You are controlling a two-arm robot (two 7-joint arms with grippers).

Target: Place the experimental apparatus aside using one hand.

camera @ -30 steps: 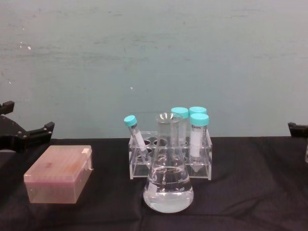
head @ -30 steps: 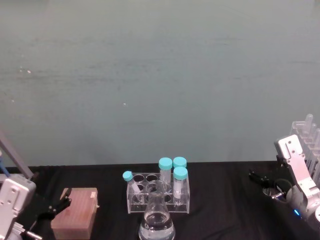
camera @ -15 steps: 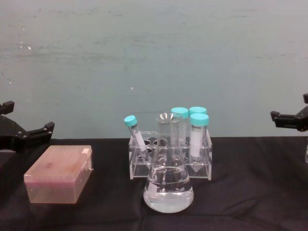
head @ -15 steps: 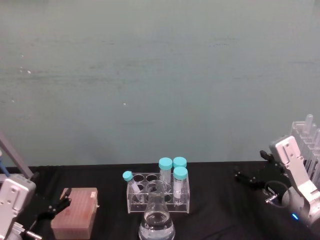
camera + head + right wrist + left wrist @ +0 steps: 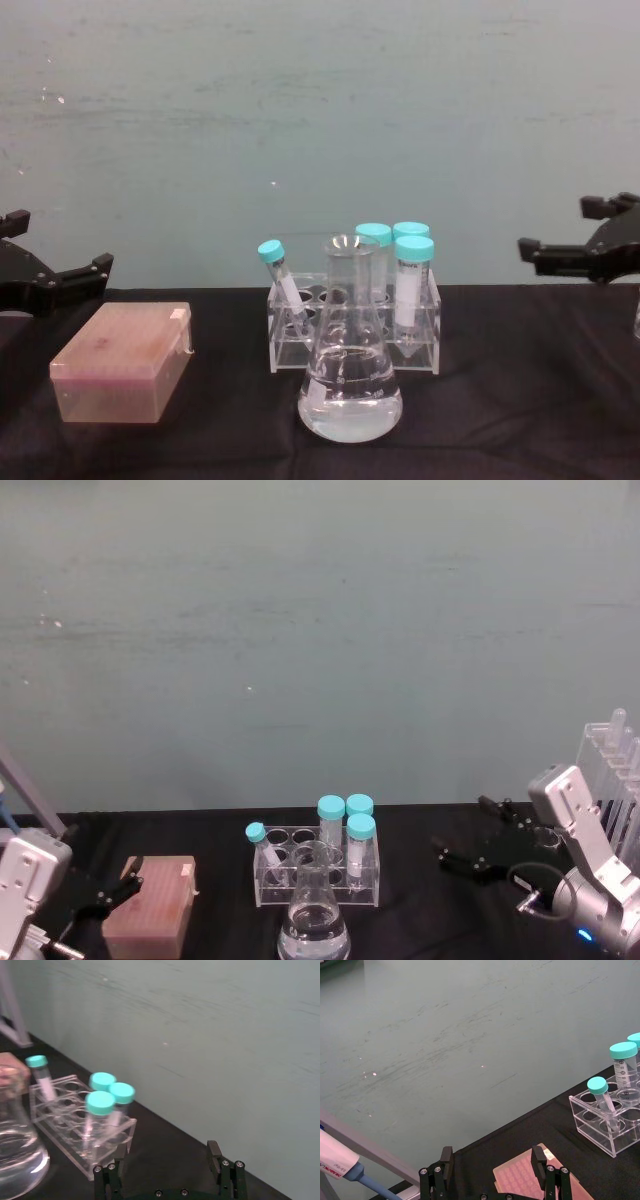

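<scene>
Hovering above table point(image 5: 520, 400) at right w/ fingers spread wide: right hand point(image 5: 552, 227), well apart from conical flask point(image 5: 350, 375) at centre front, off to the right of tube rack point(image 5: 420, 340). Come in level at flask neck, close softly, keep upright, as liquid inside. Left hand point(image 5: 492, 1156) parked wide near pink box point(image 5: 122, 362).

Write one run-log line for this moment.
right gripper: open, right of tube rack | left gripper: open, near pink box | conical flask: not held

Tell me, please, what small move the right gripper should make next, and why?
Probably move the open right gripper left and down to the neck of the conical flask: it hangs right of the tube rack, gripping nothing. The left gripper sits parked by the pink box.
</scene>
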